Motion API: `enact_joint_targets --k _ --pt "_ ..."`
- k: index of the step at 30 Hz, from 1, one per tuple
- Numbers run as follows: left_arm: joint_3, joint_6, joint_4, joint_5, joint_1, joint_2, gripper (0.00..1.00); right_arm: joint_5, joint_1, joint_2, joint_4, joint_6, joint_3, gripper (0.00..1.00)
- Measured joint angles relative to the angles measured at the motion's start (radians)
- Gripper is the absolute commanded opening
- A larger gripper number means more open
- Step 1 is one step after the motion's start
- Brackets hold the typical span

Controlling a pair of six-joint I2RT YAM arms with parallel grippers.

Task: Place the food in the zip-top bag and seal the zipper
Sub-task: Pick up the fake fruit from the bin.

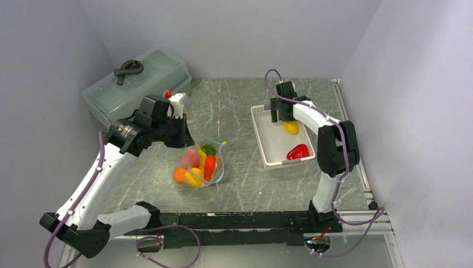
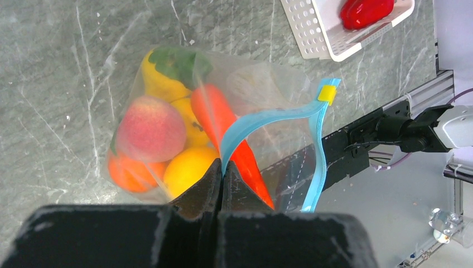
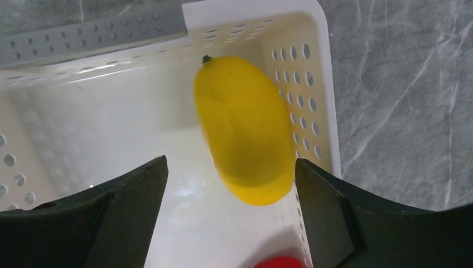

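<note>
Zip-top bag [image 1: 218, 146] [image 2: 268, 84]: clear and crinkled, lying on the table [image 1: 234, 100] left of the middle and closer to the near edge. Its mouth is open.
Zipper [image 2: 268, 118]: teal-blue strip along the bag's mouth. Its 2 sides are parted into a loop, with a small yellow slider [image 2: 328, 93] at one end.
Food in the bag: 6 pieces packed against each other. They are a pink peach [image 2: 149, 128], a carrot [image 2: 215, 114], an orange [image 2: 128, 172], a lemon [image 2: 187, 167], a green piece [image 2: 178, 62], and another yellow piece [image 2: 159, 84] under the green one.
Food in the basket: 2 pieces, apart from each other. A yellow mango [image 3: 245, 128] [image 1: 290, 127] lies in the far half by the holed side wall, and a red pepper [image 1: 298, 152] [image 2: 365, 11] lies at the near end.
Basket [image 1: 262, 137] [image 3: 312, 33]: white and perforated, standing toward the right edge of the table, well apart from the bag.
Left gripper [image 2: 222, 167] [image 1: 181, 131]: jaws pressed together, pinching the zipper strip at the bag's mouth. The carrot is just beside the fingertips.
Right gripper [image 3: 230, 178] [image 1: 281, 116]: jaws wide apart, hanging over the basket with 1 finger on either side of the mango and neither touching it.
Lidded box [image 1: 156, 72]: translucent, at the far left corner of the table, with a black looped object [image 1: 128, 68] resting on its lid.
</note>
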Motion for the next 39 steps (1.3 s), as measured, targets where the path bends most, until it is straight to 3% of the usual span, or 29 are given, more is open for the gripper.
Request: enact_joint_targets --k 22,28,34,39 --pt "0.011 -0.002 -0.010 -0.006 0.000 -0.002 0.00 0.073 -0.001 0.077 0.004 -0.022 0.013 0.71" --pt "0.011 -0.002 -0.011 -0.007 0.000 -0.014 0.00 0.079 -0.001 0.102 0.005 -0.025 0.021 0.60" --pt "0.011 -0.002 -0.011 -0.008 0.000 -0.023 0.00 0.077 -0.001 0.105 0.006 -0.027 0.026 0.40" --pt "0.011 -0.002 -0.011 -0.008 0.000 -0.023 0.00 0.074 -0.001 0.101 0.005 -0.026 0.026 0.30"
